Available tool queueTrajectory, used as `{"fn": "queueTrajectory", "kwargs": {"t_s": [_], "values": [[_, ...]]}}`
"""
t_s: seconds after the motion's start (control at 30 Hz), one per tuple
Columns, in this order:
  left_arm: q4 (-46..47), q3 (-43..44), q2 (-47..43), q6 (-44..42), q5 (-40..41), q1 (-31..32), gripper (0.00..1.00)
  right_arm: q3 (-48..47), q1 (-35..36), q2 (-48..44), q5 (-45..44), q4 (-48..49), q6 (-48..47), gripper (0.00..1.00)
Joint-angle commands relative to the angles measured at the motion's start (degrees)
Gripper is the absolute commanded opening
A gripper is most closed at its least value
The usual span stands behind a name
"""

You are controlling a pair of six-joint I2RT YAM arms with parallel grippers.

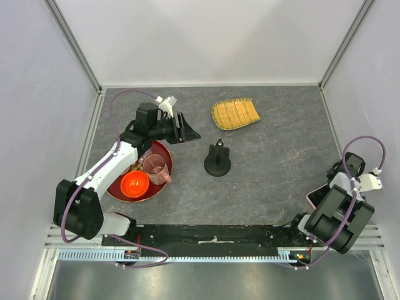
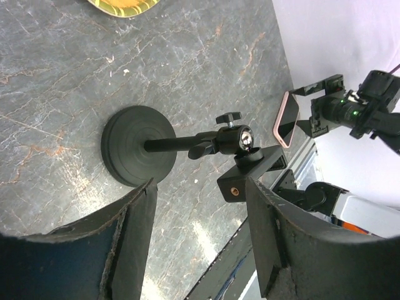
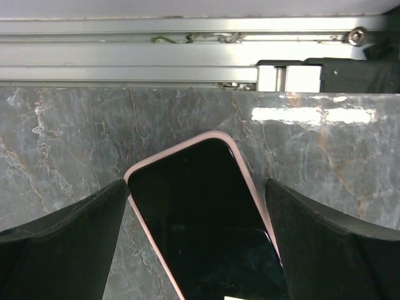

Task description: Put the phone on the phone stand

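The phone stand [image 1: 217, 161] is black and stands mid-table; the left wrist view shows its disc base [image 2: 137, 144] and cradle arm [image 2: 250, 169]. My left gripper [image 1: 187, 130] hovers to its upper left, open [image 2: 200, 184] with nothing between the fingers. The phone [image 3: 200, 212] has a black screen and pale pink edge. It lies flat near the table's right front corner, and only its edge [image 1: 311, 197] shows under the right arm in the top view. My right gripper [image 3: 197, 184] is open over the phone, a finger on either side of it. The left finger [image 3: 94, 219] meets its corner.
A red tray [image 1: 164, 149] at the left holds an orange bowl [image 1: 134, 183] and a pink cup [image 1: 156, 167]. A woven yellow dish [image 1: 234, 114] lies at the back. White walls enclose the table, and an aluminium rail [image 3: 125, 62] runs beside the phone.
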State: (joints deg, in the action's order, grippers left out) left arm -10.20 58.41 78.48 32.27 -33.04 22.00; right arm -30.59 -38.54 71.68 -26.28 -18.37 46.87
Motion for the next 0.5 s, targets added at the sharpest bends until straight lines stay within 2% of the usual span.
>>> {"fn": "queueTrajectory", "kwargs": {"t_s": [0.0, 0.13, 0.23, 0.47], "values": [[5.45, -1.11, -2.01, 3.67, -5.28, -1.52, 0.65, 2.82, -1.18, 1.79, 4.04, 7.03, -6.34, 0.98], [6.68, -1.72, -1.84, 4.90, -6.69, -2.05, 0.65, 2.55, -0.48, 4.96, 7.29, 7.47, -10.39, 0.98], [7.65, -2.16, -1.84, 5.34, -7.48, -2.22, 0.65, 2.55, 4.25, 5.93, 8.70, 8.70, -10.75, 0.98], [8.17, -2.43, -1.66, 5.35, -7.39, -2.66, 0.66, 0.01, 13.92, 8.39, 11.87, 2.92, -5.14, 0.98]]}}
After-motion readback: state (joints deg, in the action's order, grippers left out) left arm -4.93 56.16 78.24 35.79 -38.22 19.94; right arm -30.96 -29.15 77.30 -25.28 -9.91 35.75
